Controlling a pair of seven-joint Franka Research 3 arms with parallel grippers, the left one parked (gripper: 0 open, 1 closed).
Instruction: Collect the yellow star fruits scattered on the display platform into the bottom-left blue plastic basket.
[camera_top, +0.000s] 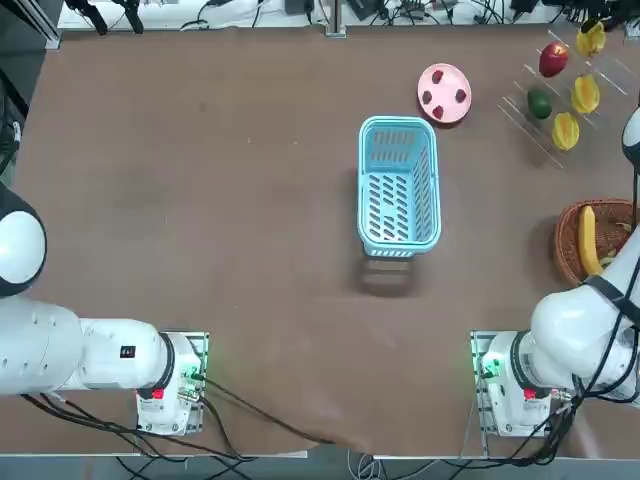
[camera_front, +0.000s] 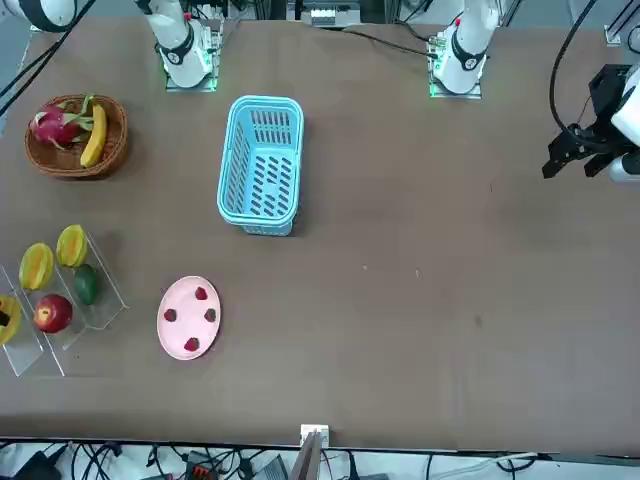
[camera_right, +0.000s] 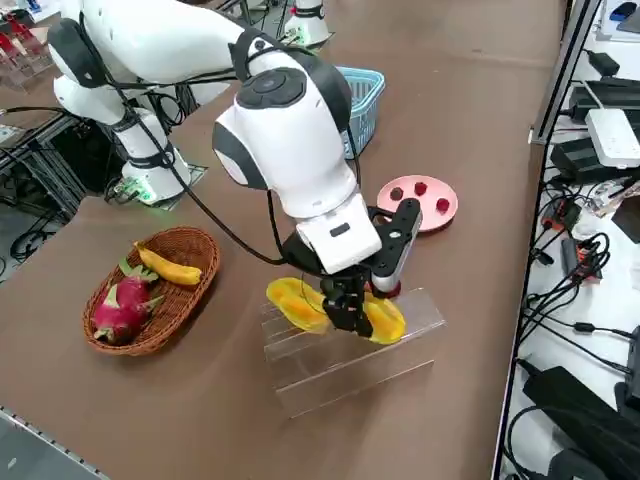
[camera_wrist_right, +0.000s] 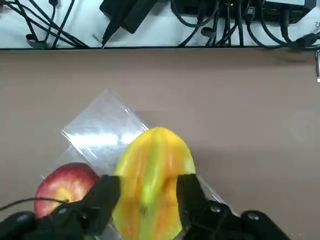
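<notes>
Brown counter (camera_top: 250, 280) is spreading out; right claw (camera_wrist_right: 148, 180) is pinching the rack's one-o'clock star fruit (camera_wrist_right: 149, 210) by its flanks; overhead, blue basket (camera_top: 400, 246) is lying toward two o'clock.

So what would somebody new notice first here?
Probably the light blue slotted plastic basket, sitting near the table's middle. Next, maybe the bright yellow ridged star fruit between the black fingers of the right gripper, over by the clear stepped rack. The round pink plate with dark red bits on it stands out near the basket, too.
</notes>
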